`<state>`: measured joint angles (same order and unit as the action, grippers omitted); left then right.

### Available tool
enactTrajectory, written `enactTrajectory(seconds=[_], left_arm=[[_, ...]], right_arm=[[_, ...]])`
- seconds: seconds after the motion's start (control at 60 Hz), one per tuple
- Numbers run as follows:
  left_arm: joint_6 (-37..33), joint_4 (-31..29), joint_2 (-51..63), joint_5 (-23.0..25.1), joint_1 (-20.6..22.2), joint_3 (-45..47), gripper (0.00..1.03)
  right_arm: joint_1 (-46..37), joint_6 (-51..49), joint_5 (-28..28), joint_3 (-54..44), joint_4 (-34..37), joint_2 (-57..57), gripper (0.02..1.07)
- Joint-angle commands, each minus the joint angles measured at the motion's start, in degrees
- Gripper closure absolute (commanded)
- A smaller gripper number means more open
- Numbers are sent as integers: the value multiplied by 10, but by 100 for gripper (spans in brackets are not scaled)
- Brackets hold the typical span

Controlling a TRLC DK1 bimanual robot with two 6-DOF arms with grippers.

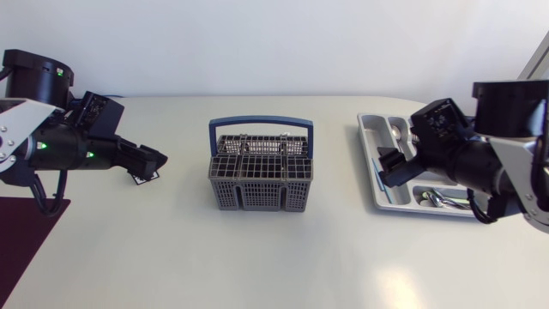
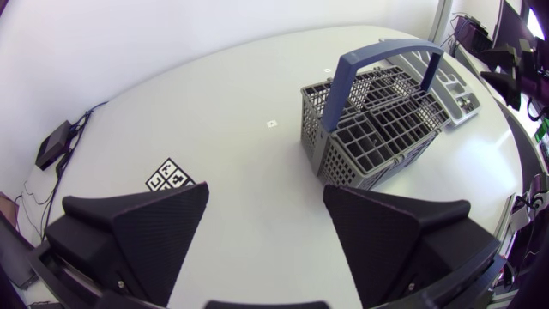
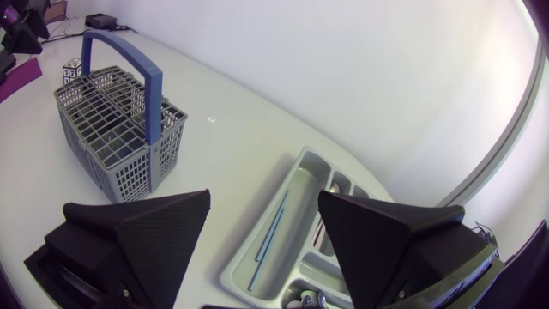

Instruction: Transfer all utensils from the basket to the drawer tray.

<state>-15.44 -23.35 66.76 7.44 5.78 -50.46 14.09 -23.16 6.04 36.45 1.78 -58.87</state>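
Observation:
A grey wire-mesh basket (image 1: 261, 176) with a blue handle stands at the table's middle; no utensil shows in it. The same basket (image 2: 377, 124) lies ahead of my left gripper (image 2: 266, 227), which is open with nothing between its fingers. In the head view that left gripper (image 1: 147, 163) sits left of the basket. The grey drawer tray (image 1: 377, 176) lies at the right with a spoon (image 1: 396, 133) and more cutlery (image 1: 439, 199) in it. My right gripper (image 1: 390, 167) hangs open over the tray. In the right wrist view the right gripper (image 3: 264, 225) is open above the tray (image 3: 296, 184), which holds a thin blue stick (image 3: 269, 238).
A small black-and-white marker tag (image 1: 144, 177) lies on the table under the left gripper, also seen as the tag (image 2: 170, 178) ahead of its fingers. A dark red mat (image 1: 21, 240) covers the table's front left corner.

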Motion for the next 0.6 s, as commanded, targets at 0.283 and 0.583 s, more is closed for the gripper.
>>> enactTrajectory(seconds=[0.283, 0.583], left_arm=[[3, 50, -110, -7, -35, 84, 4], [5, 103, -195, -13, -46, 152, 4]], right_arm=[[-109, 14, -47, -74, 23, 163, 6], [-132, 12, -46, -133, 2, 278, 6]])
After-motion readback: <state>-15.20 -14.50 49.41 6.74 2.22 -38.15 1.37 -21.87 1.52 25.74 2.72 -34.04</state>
